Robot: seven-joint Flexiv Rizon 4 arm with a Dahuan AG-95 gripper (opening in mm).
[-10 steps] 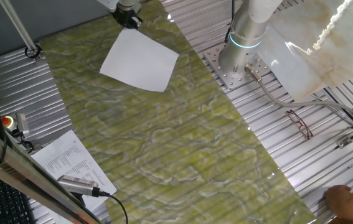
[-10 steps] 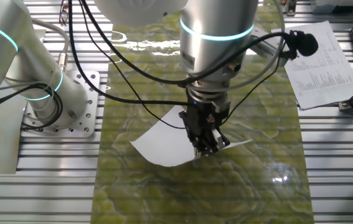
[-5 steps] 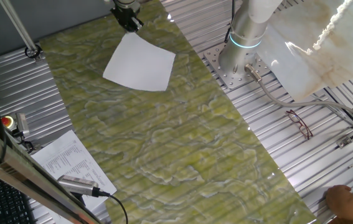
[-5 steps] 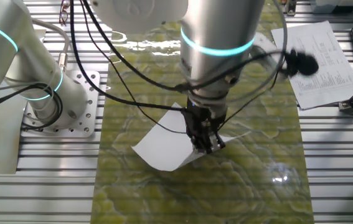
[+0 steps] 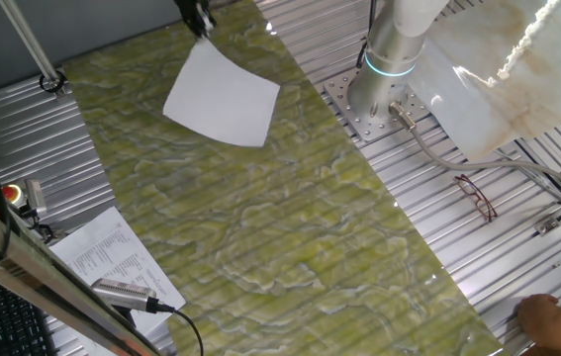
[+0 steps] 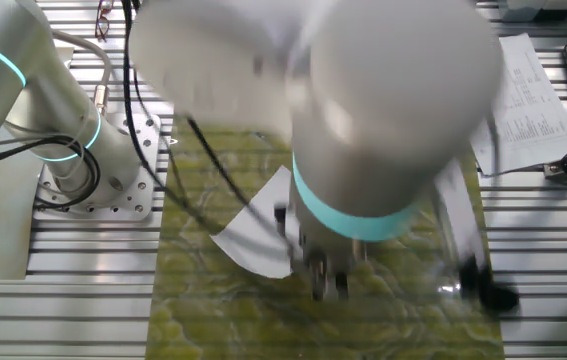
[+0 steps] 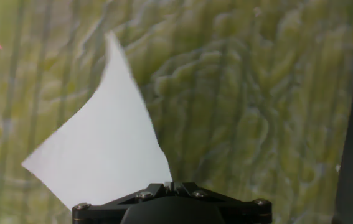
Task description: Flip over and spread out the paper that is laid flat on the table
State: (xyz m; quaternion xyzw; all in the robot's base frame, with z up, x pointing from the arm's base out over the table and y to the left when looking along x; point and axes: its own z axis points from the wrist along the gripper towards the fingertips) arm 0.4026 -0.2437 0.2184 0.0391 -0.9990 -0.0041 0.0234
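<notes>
Fingers of the gripper are pinching the paper by its far corner, the sheet trailing away across the table toward the near edge.

Paper at far left of table, gripper at its far corner; printed sheet near left.

One fixed view: high, oblique, far, looking down length of green-yellow marbled worktop. Other fixed view: opposite side, lower, nearer, blurred arm filling frame. Hand view: very close, looking along fingers. All share thin blank white paper sheet.
</notes>
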